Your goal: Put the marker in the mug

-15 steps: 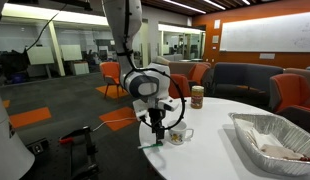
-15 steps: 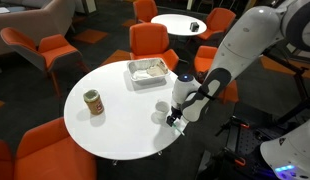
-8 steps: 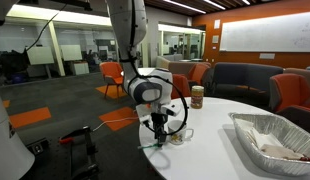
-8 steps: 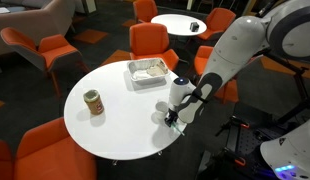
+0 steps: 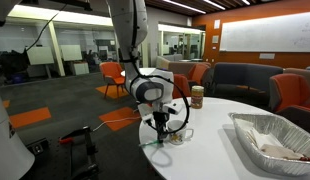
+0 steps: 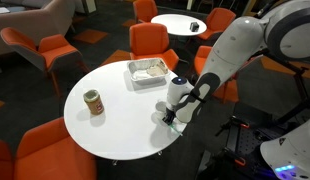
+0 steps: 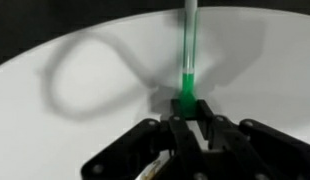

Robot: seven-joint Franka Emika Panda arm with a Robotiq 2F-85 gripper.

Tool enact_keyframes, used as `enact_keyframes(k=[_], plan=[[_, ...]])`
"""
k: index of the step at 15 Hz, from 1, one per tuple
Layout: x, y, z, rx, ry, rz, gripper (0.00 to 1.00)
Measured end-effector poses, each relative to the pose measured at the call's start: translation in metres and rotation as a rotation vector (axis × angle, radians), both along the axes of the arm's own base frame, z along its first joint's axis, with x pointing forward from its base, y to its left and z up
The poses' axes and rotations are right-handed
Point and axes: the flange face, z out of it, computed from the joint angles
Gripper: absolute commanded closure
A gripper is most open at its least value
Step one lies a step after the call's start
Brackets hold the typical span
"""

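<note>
The jaws are drawn almost together and clamp the green end of a thin, stick-like marker (image 7: pixel 185 85). Their black metal fingers (image 7: pixel 176 136) sit tight on either side of it in the wrist view. The marker lies flat on the worktop and runs straight away from the jaws, its far part pale and greyish. In an exterior view it shows as a small green sliver (image 5: pixel 148 146) under the jaws, near the worktop's edge.

Just beside the jaws stands a small white ceramic mug (image 5: pixel 179 135) with a side handle, upright and partly hidden by the arm in an exterior view (image 6: pixel 158 115). The white, rounded arm comes down steeply from above.

The round worktop (image 6: pixel 105 130) is smooth, matt and white. Well apart from the mug stands a brown cylindrical jar (image 6: pixel 92 102) with a lighter lid. Near the opposite edge lies a shallow, crinkled foil tray (image 6: pixel 135 80).

Around it is an open lounge with padded orange chairs (image 6: pixel 150 40), a second round white table (image 6: pixel 175 24), grey carpet with orange patches (image 5: pixel 55 110) and glass-walled rooms behind.
</note>
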Motion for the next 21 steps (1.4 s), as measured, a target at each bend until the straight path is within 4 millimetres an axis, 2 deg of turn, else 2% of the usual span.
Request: enact_keyframes(k=[4, 7, 9, 13, 16, 19, 21], plan=[[0.008, 0.023, 0.015, 0.027, -0.045, 0.047, 0.95], [0.018, 0.037, 0.046, 0.030, -0.128, 0.071, 0.95], [0.026, 0.035, 0.071, 0.019, -0.216, 0.070, 0.95], [0.036, 0.014, 0.120, -0.001, -0.347, 0.025, 0.95], [0.042, -0.018, 0.149, -0.046, -0.430, -0.025, 0.95], [0.044, -0.056, 0.165, -0.130, -0.495, -0.082, 0.95], [0.043, -0.068, 0.169, -0.189, -0.516, -0.094, 0.95]])
